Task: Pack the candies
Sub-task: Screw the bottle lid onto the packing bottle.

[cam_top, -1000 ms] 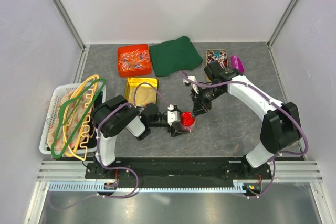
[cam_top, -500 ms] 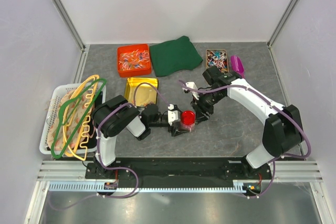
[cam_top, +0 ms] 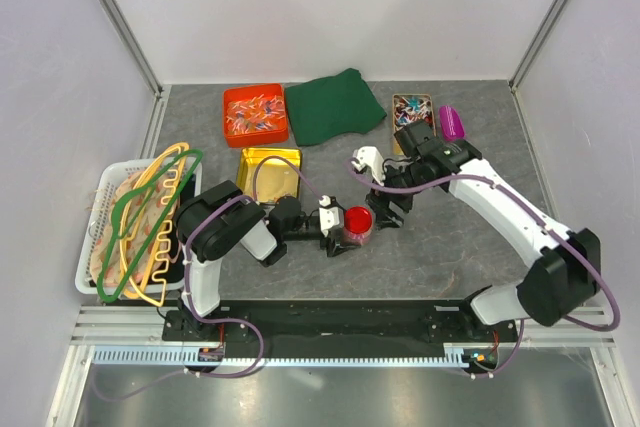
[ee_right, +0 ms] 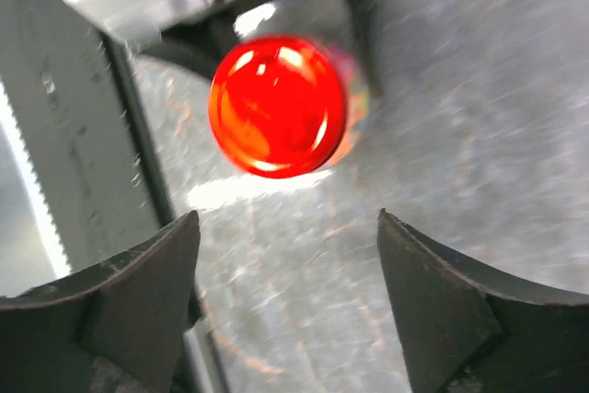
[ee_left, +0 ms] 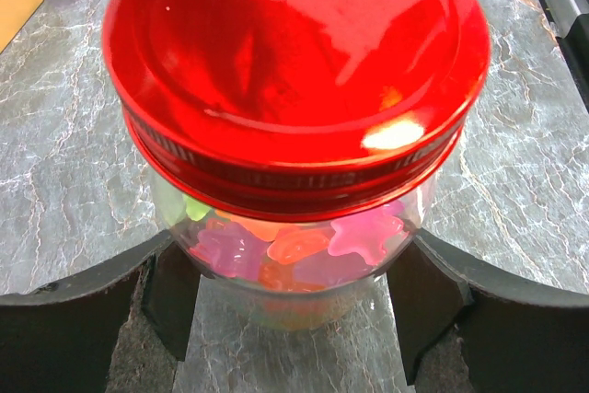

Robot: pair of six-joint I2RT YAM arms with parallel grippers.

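Candies: pink, orange and green candies heaped inside a glass jar, under its red lid, on the grey table between the two arms
Jar and left gripper: the jar stands upright between the fingers of the left gripper, whose pads sit against the glass on both sides, below the lid
Jar and right gripper: the right gripper hangs just to the right of the jar, apart from it
Left gripper: clasped on the jar, jaws wide to take its width
Right gripper: released, fingers spread far apart, with only bare table between them
Left wrist view alone: the candies themselves, seen through the glass
Right wrist view alone: blurred, with the lid as a red disc beyond the fingertips
Top view alone: an orange bin, a green cloth, a gold tin and a white basket of hangers, all away from the jar
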